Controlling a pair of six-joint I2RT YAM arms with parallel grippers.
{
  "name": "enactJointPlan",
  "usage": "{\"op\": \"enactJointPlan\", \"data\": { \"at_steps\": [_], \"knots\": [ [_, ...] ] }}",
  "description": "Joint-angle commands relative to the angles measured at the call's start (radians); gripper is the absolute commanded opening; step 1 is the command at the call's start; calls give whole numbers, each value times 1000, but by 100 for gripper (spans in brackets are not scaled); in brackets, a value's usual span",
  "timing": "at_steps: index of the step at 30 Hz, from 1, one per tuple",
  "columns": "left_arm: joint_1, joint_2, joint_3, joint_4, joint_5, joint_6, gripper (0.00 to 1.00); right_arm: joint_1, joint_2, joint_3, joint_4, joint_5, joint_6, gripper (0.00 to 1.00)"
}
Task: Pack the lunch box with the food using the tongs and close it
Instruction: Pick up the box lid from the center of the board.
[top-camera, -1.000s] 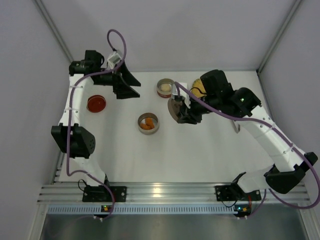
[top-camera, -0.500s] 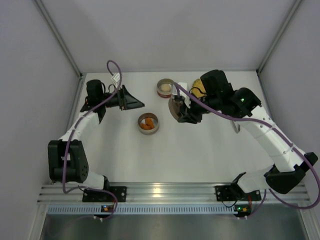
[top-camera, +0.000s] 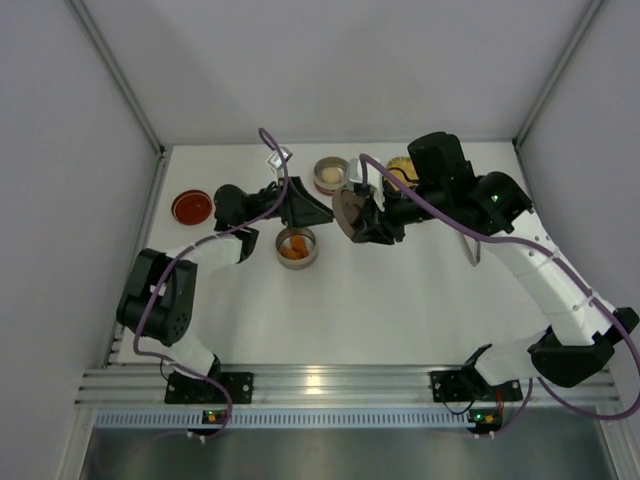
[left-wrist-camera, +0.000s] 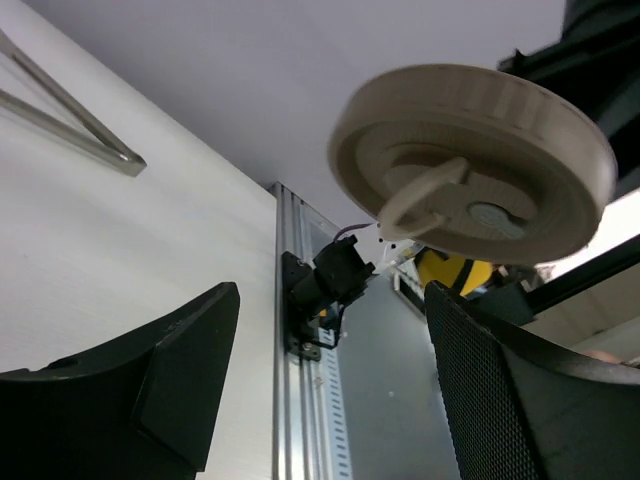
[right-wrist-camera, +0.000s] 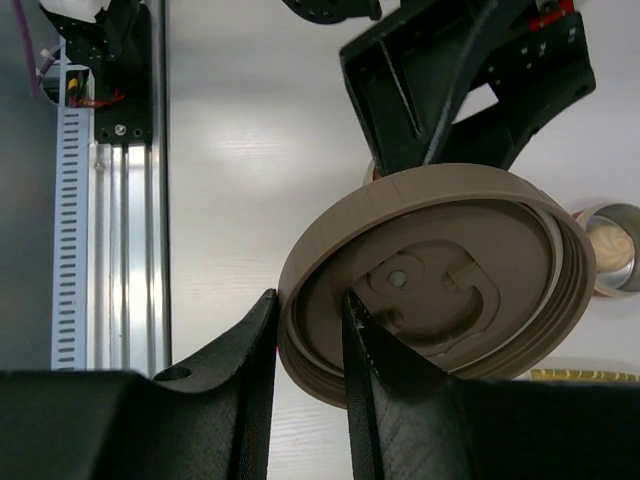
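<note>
Trouble lies mostly with the lunch box lid (top-camera: 350, 213); the right jaws are closed on one short stretch of its rim and hold it tilted in the air, and so narrow a pinch could let it twist free or drop onto the surface (top-camera: 400, 300); the left jaws stand wide and empty at 9 o'clock of the lid, just beside it, and a careless advance could knock it loose. Orange chunks (top-camera: 294, 250) sit in an open tin (top-camera: 312, 238) at 7 o'clock of the lid, a whitish lump (top-camera: 330, 176) in a second tin (top-camera: 316, 168) at 11 o'clock; a falling lid might tip either; the tongs (left-wrist-camera: 118, 155) lie untouched on the surface, well apart at 4 o'clock.
</note>
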Motion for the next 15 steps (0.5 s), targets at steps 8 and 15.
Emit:
{"op": "enactJointPlan", "data": {
  "at_steps": [8,15],
  "knots": [
    [-36,51,-26,501,-90,-111,84,7,-22,34,29,-77,23,0],
    [-79,18,-2,502,-45,-90,82,9,-22,28,30,-88,27,0]
  ]
}}
